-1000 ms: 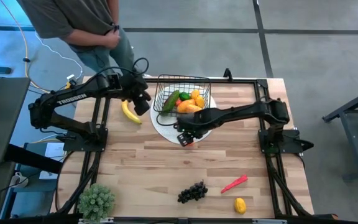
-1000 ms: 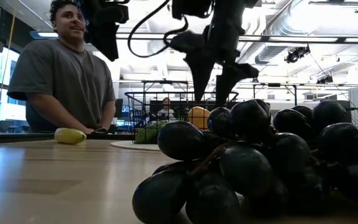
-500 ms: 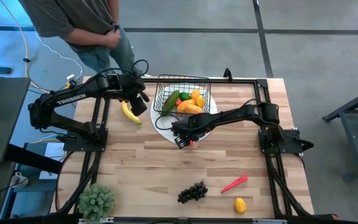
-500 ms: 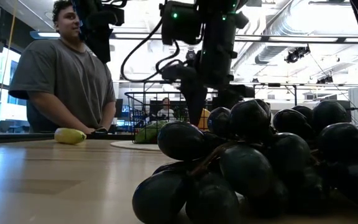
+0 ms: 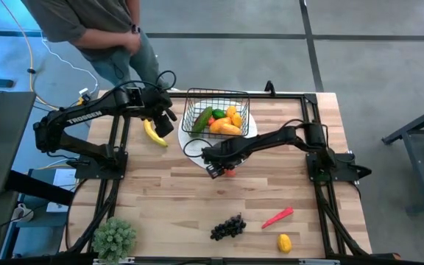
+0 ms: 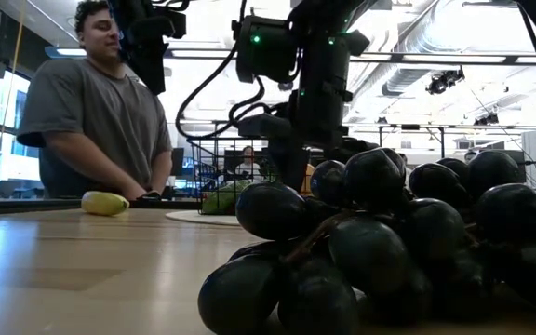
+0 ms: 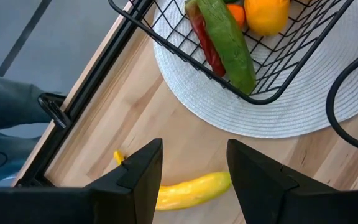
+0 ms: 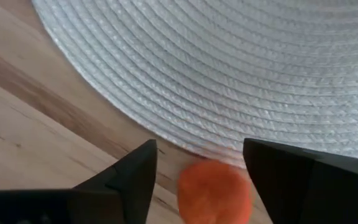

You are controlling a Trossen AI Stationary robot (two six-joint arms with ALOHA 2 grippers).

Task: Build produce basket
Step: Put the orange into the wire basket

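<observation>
The black wire basket (image 5: 216, 115) stands on a white round woven mat (image 5: 197, 151) and holds a green cucumber (image 7: 232, 43), a red chili, oranges and mangoes. My right gripper (image 8: 197, 180) is open, low at the mat's near edge; a small orange fruit (image 8: 215, 194) lies on the wood between its fingers, apart from them. My left gripper (image 7: 194, 168) is open above the yellow banana (image 7: 188, 188), which lies on the table left of the basket. The dark grapes (image 5: 227, 227), another red chili (image 5: 277, 217) and a lemon (image 5: 284, 242) lie near the front edge.
A green potted plant (image 5: 114, 237) stands at the front left corner. A person (image 6: 91, 121) stands behind the table's far left edge. Bare wood lies between the mat and the grapes. A black cable (image 7: 353, 93) loops over the mat.
My right gripper has come down low over the wood at the mat's rim.
</observation>
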